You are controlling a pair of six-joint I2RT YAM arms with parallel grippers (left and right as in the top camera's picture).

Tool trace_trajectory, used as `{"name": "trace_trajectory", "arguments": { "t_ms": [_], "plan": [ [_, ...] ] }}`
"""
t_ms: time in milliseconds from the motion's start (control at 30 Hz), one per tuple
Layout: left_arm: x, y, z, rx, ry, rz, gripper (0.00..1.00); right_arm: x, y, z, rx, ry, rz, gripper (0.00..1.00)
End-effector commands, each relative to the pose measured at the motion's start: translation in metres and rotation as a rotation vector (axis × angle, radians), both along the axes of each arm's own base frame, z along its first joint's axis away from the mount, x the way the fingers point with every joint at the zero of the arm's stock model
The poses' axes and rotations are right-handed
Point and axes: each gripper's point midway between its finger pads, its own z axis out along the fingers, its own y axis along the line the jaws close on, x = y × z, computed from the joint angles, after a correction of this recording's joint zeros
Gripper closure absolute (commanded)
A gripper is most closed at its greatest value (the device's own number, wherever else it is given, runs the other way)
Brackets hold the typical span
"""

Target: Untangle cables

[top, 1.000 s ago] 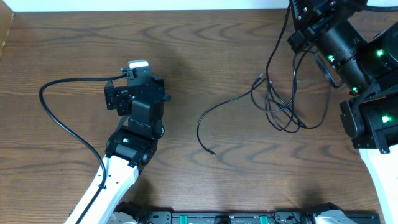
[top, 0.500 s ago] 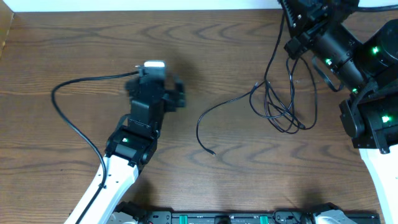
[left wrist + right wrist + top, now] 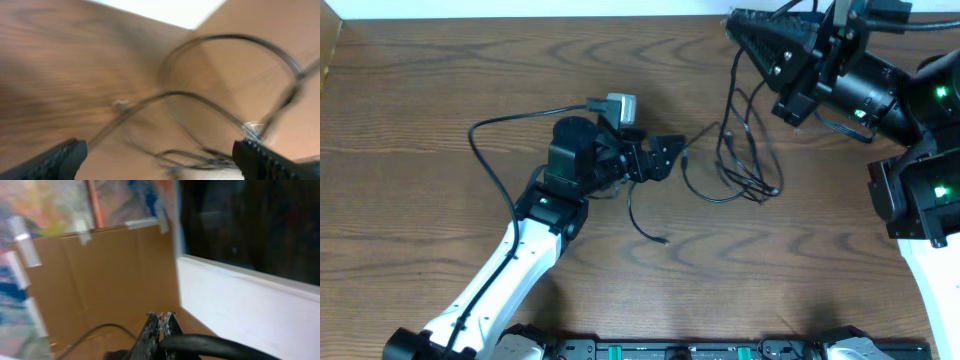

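The cables [image 3: 745, 180] are thin black cords in a loose tangle right of the table's middle, with one plug end [image 3: 663, 241] trailing toward the front. My right gripper [image 3: 735, 20] is raised at the back and shut on a black cord [image 3: 210, 342] that lies across its fingers [image 3: 161, 316]. Strands hang from it down to the tangle. My left gripper [image 3: 670, 158] is open just left of the tangle. In the left wrist view its fingers [image 3: 160, 155] are wide apart, with blurred cable loops [image 3: 200, 97] between and beyond them.
The left arm's thick black wire [image 3: 490, 160] loops over the table on the left. A white wall [image 3: 520, 8] runs along the back edge. A cardboard box corner [image 3: 328, 50] is at the far left. A black rail [image 3: 680, 350] lines the front edge.
My left arm has swung right, up to the tangle. My right gripper has turned and moved left at the back, and the tangle has been dragged left with it.
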Motion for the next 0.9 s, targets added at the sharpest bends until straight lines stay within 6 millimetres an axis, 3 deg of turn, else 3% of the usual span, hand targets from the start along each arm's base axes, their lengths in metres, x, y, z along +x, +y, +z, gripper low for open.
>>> {"name": "trace_trajectory", "arguments": {
  "t_ms": [0,133,433,633,867],
  "plan": [
    [-0.032,-0.025,0.025,-0.167,0.080,-0.223,0.02,-0.017,0.003,0.008,0.005,0.007,0.079,0.99],
    [-0.049,-0.033,0.040,-0.224,0.072,-0.346,0.02,-0.018,0.003,0.007,0.003,0.008,0.086,0.99],
    [-0.060,-0.046,0.039,-0.206,0.039,-0.390,0.02,-0.025,0.011,0.008,0.008,0.016,0.119,0.99],
    [-0.053,-0.060,0.032,-0.158,0.011,-0.296,0.02,-0.035,0.017,0.014,0.030,0.022,0.166,0.99],
    [-0.032,-0.055,0.020,-0.083,-0.019,-0.141,0.02,-0.055,0.021,0.022,0.035,-0.006,0.263,0.99]
  ]
}}
